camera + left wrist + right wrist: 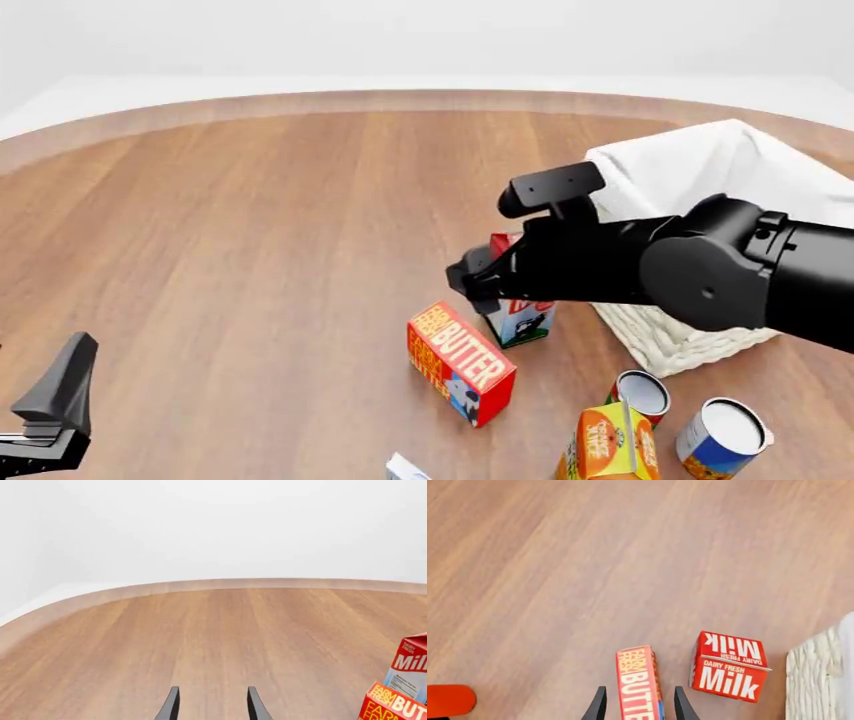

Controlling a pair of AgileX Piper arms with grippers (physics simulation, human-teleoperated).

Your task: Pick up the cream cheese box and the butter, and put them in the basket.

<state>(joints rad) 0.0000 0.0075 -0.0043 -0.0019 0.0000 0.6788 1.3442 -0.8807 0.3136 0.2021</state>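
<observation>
Right arm (707,270) reaches in from the right, stretched leftward over the table's middle, wrist angled down. Right gripper (637,702) hangs with fingers parted, nothing clamped. Left gripper (210,705) sits low at the near left, fingers apart, empty, pointing far.

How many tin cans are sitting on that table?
2. One can stands just in front of the basket, beside the juice carton. The other can stands to its right, nearer the camera. More could be hidden behind the right arm.
</observation>
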